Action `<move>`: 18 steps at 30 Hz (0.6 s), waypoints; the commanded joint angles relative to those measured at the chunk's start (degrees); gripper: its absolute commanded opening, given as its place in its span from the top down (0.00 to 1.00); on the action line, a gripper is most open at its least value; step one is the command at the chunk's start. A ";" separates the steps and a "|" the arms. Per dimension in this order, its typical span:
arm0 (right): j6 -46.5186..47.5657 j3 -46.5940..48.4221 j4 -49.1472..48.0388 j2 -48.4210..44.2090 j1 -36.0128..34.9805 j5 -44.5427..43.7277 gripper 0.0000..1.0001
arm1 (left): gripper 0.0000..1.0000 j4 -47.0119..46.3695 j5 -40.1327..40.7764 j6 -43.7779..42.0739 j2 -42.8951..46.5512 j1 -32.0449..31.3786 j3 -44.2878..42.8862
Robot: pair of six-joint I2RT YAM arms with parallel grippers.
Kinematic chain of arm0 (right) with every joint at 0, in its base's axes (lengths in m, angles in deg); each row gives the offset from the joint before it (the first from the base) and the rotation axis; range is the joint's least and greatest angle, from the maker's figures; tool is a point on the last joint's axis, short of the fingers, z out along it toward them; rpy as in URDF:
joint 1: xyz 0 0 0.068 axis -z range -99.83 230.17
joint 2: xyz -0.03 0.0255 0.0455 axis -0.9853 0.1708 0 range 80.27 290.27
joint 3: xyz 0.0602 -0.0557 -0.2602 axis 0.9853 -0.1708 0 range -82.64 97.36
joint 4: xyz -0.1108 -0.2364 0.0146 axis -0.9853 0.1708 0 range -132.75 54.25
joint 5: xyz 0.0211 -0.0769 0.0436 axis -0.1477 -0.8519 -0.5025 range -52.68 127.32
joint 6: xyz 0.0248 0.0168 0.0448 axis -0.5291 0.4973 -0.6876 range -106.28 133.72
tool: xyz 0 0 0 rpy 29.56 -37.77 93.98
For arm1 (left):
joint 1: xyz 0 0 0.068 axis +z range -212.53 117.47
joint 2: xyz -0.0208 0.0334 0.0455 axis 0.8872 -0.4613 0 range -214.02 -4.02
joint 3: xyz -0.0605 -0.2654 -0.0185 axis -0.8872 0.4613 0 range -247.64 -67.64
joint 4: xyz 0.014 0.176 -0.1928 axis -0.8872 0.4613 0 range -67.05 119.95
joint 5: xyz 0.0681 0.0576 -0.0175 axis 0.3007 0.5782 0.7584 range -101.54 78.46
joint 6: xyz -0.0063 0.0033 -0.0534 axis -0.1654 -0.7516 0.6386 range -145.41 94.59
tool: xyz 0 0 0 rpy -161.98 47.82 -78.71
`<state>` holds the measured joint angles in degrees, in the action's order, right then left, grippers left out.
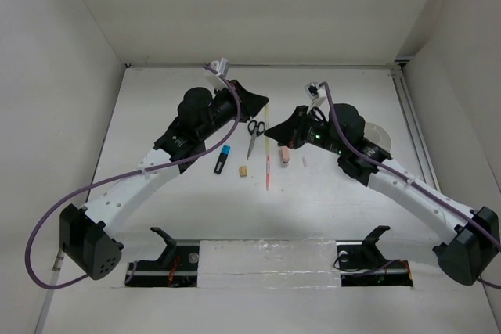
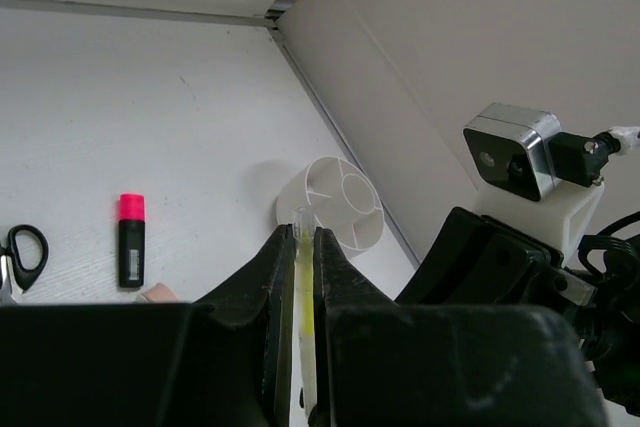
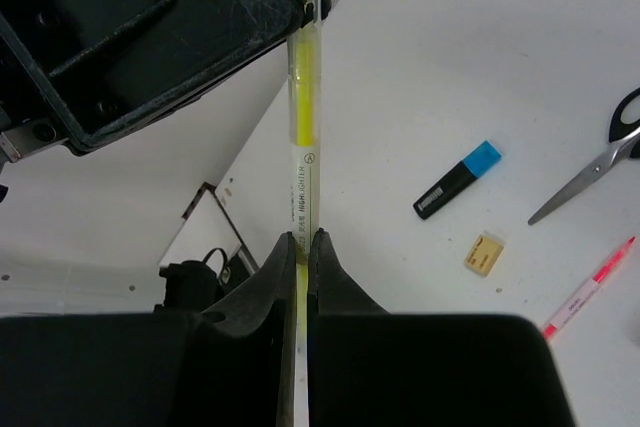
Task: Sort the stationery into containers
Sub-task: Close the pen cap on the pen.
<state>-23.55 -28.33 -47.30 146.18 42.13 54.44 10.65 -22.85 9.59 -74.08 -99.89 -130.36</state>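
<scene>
The pale yellow stick (image 1: 266, 120) is held off the table at its far end and near its middle. My left gripper (image 1: 264, 104) is shut on its far end (image 2: 303, 287). My right gripper (image 1: 272, 137) is shut on it near its middle. The scissors (image 1: 254, 134), the blue-capped marker (image 1: 223, 159), the tan eraser (image 1: 244, 170), the red pen (image 1: 268, 166) and the pink eraser (image 1: 286, 154) lie on the table below. The pink-capped marker (image 2: 131, 240) shows in the left wrist view. The white divided tub (image 2: 335, 202) stands at the right, partly behind my right arm (image 1: 380, 137).
White walls enclose the table on the left, back and right. A metal rail (image 1: 411, 127) runs along the right edge by the tub. Two black mounts (image 1: 168, 244) stand at the near edge.
</scene>
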 commanded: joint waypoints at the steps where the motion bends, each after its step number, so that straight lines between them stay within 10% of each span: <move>1: 1.33 7.66 -15.57 -0.69 2.71 -2.62 1.00 | 1.00 7.72 -5.83 -0.37 0.45 -1.31 2.16; 18: -0.96 8.71 -18.30 -0.78 3.86 0.01 1.00 | 1.00 4.91 -7.23 -0.37 2.39 -2.63 6.21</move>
<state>-24.67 -25.80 -46.67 147.10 44.16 59.67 4.88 -21.43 9.66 -71.83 -99.78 -126.73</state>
